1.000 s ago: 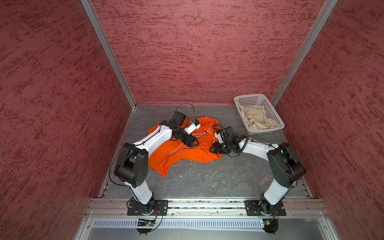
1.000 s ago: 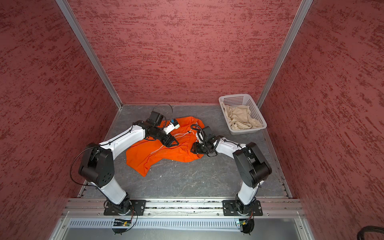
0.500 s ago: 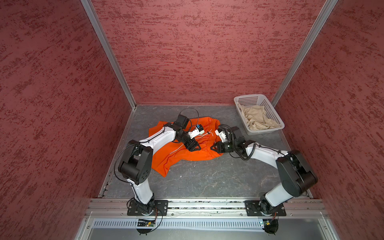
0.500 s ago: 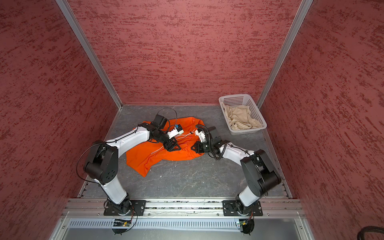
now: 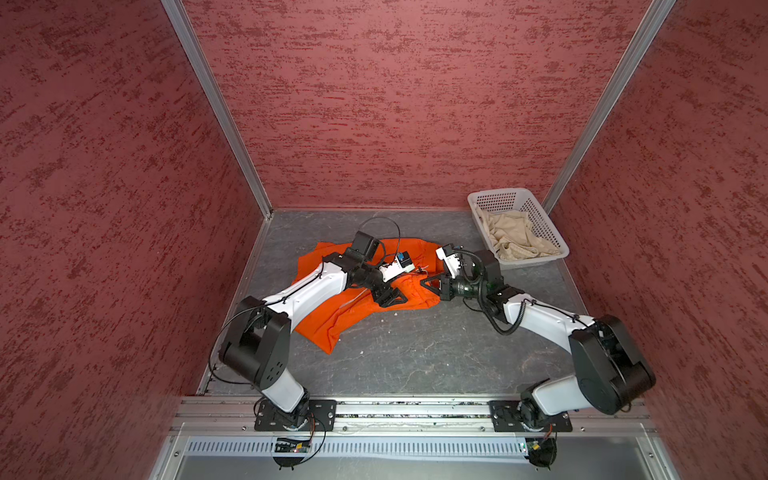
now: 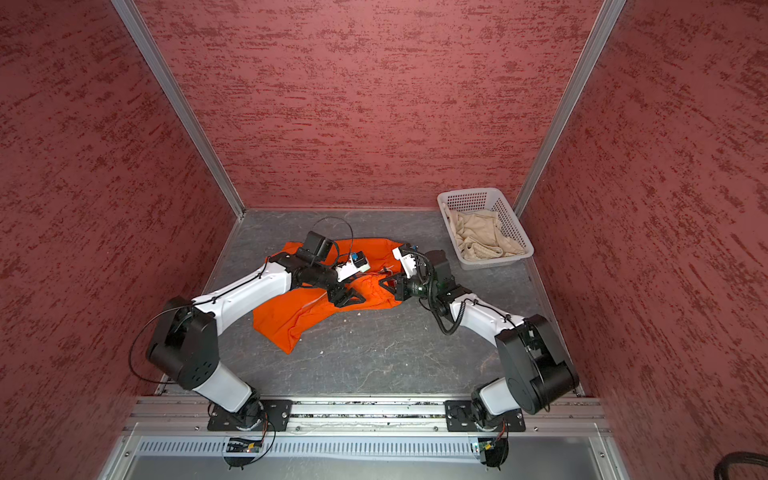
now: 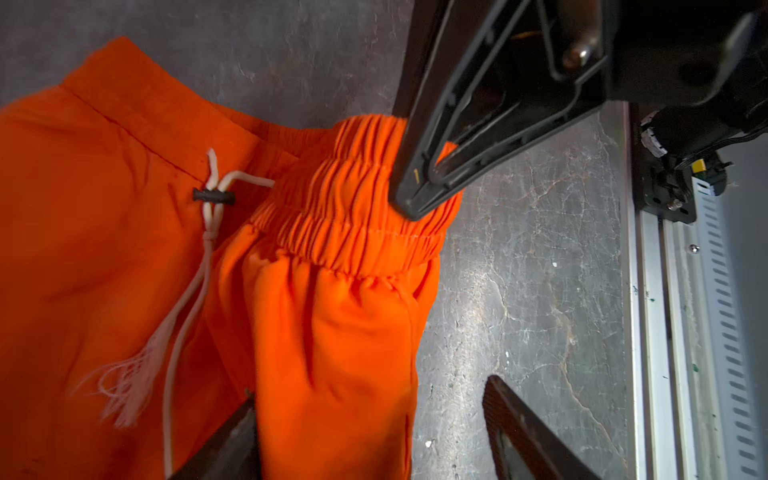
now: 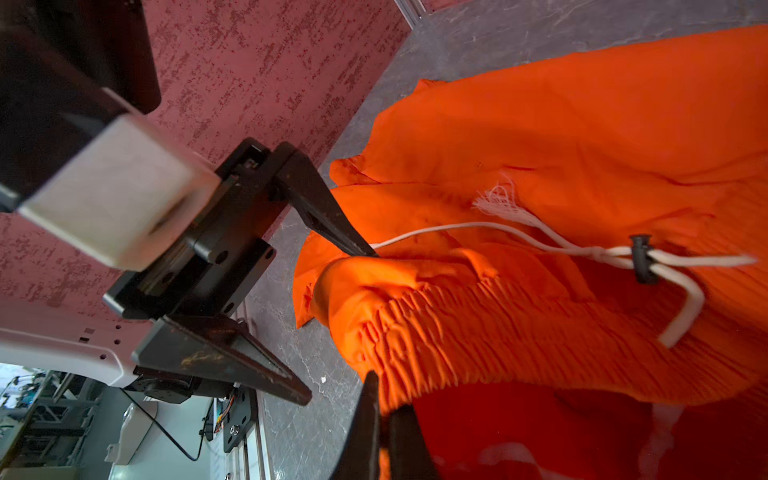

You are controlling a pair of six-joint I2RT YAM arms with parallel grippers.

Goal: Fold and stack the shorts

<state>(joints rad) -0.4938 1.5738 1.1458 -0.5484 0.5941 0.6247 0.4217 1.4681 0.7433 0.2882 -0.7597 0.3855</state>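
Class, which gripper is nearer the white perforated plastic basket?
Right. The right gripper pinches the bright orange cloth shorts on the side towards the white plastic basket; the left gripper stands open farther away.

Both arms: white link shells (image 5: 309, 291), black joint housings (image 5: 257, 353). Black cable loops (image 5: 500, 331). Black triangular gripper fingers (image 8: 232, 357). Black bolted base plates (image 5: 324, 415), silver rail (image 5: 415, 409).

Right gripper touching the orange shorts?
Touching. The left wrist view shows the right gripper pinched shut on the orange shorts at the gathered waistband.
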